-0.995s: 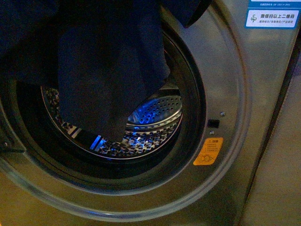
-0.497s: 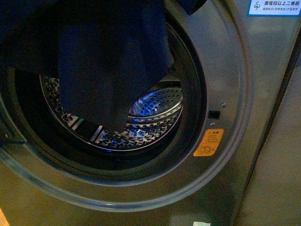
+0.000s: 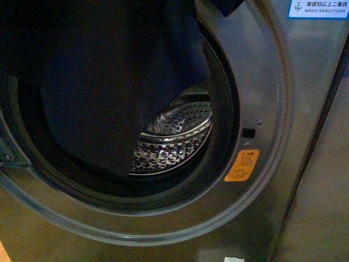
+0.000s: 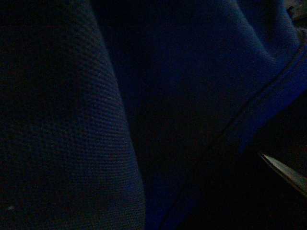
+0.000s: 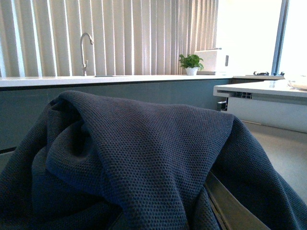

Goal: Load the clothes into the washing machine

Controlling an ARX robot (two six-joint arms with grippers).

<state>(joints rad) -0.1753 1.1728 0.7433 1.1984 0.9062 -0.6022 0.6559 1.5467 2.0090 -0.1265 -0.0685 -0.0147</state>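
Navy waffle-knit cloth is draped over both wrist cameras, so neither the left gripper nor the right gripper is exposed. Whether their jaws are clamped on the fabric or parted cannot be told. In the left wrist view the garment (image 4: 144,96) is seen, dim and very close, and a pale strip beyond its hem cannot be identified. In the right wrist view it is heaped in folds over the arm, and a counter, a tap and a plant are seen behind it.

In the front view the garment is hung from above across the left and middle of the washing machine (image 3: 305,109) port. Its lower edge is framed by the black gasket (image 3: 226,109), and the perforated drum (image 3: 174,136) is left bare only at the lower right. How far inside it reaches cannot be told.

The garment is judged soft, limp and fairly light, not fragile, and apt to catch on the rim. It is best taken by a bunched fold near the top.

One garment, one machine, one orange sticker (image 3: 241,165) and one blue-white label (image 3: 319,8) are counted.
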